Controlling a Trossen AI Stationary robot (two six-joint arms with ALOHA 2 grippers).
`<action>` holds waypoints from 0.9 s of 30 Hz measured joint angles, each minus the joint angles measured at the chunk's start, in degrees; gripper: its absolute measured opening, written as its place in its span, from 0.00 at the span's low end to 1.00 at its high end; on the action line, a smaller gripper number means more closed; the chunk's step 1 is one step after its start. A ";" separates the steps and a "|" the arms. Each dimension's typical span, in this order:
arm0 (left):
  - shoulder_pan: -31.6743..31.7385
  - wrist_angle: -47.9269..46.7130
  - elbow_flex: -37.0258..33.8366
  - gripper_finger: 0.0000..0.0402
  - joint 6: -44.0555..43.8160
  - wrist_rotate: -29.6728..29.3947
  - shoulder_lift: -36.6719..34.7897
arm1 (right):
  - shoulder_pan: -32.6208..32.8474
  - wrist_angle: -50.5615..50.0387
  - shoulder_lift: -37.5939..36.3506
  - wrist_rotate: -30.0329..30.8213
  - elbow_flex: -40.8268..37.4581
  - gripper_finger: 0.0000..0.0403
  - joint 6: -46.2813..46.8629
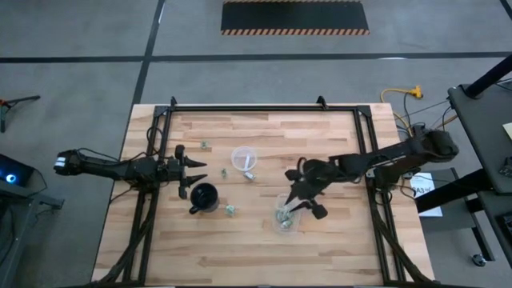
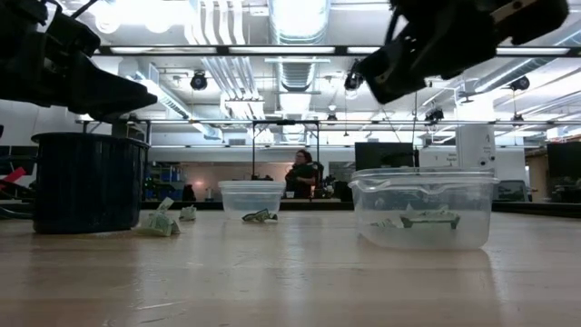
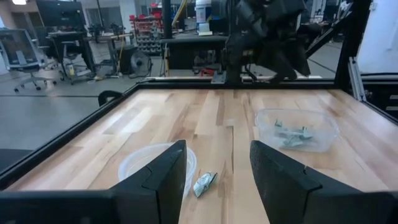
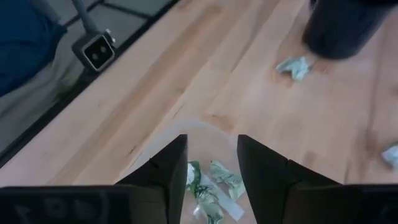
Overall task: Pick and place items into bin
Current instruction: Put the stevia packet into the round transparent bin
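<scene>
Wooden table [image 1: 320, 248] seen from above: the right gripper [image 1: 302, 199], right of centre, hovers over a clear plastic bin [image 1: 285, 216] already holding a few tiny pale green items [image 4: 211, 183], its fingers apart and empty, probably just after a drop. The left gripper [image 1: 194, 171], at centre left beside a black mug [image 1: 205, 197], waits with fingers apart near a few loose green pieces [image 1: 230, 210].

In the overhead view the green pieces [image 1: 230, 210] were too small to tell apart. The low view cut both arms off at its top edge, and the black mug [image 2: 88, 182] hid whatever lay behind it. The right wrist view cropped the clear tub [image 4: 186, 134] and mug at its edges.
</scene>
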 joint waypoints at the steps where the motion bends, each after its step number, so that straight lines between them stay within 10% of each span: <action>1: 0.00 -0.04 0.00 0.40 0.00 0.00 0.00 | -0.18 1.42 -1.66 0.00 -1.52 0.33 -0.35; 27: 0.02 0.41 0.00 0.40 -0.05 0.00 0.57 | -8.91 23.00 -36.98 -1.74 -29.23 0.33 -0.82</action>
